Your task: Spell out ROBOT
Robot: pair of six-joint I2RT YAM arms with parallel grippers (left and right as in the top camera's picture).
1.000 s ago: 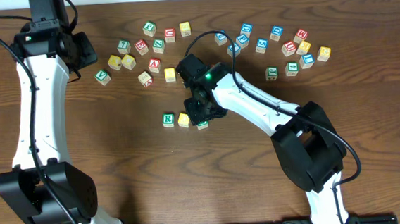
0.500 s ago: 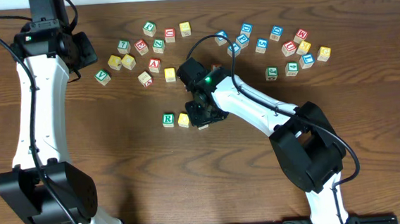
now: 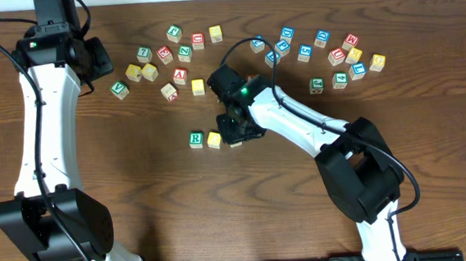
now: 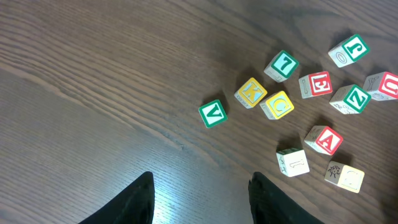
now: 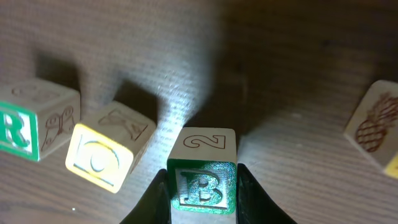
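On the table stand a green-lettered R cube (image 3: 196,139) (image 5: 31,127) and, just right of it, a yellow-faced O cube (image 3: 214,139) (image 5: 102,155), turned slightly askew. My right gripper (image 3: 235,135) (image 5: 202,199) is shut on the green-lettered B cube (image 5: 202,183), one finger on each side. It holds the cube just right of the O cube with a small gap. From overhead the gripper hides most of the B cube. My left gripper (image 4: 200,202) (image 3: 97,62) hangs open over bare wood at the far left, holding nothing. I cannot pick out the T cube.
Many loose cubes lie scattered along the far side of the table, among them a yellow one (image 3: 198,87) and a red A (image 3: 180,74). A cube with a pineapple picture (image 5: 376,134) stands to the right of the B cube. A green V (image 4: 212,113) and a yellow K (image 4: 250,93) lie ahead of the left gripper.
The right gripper's jaws have closed onto the B cube and it has shifted slightly towards the far side of the table. The left arm has stayed still.
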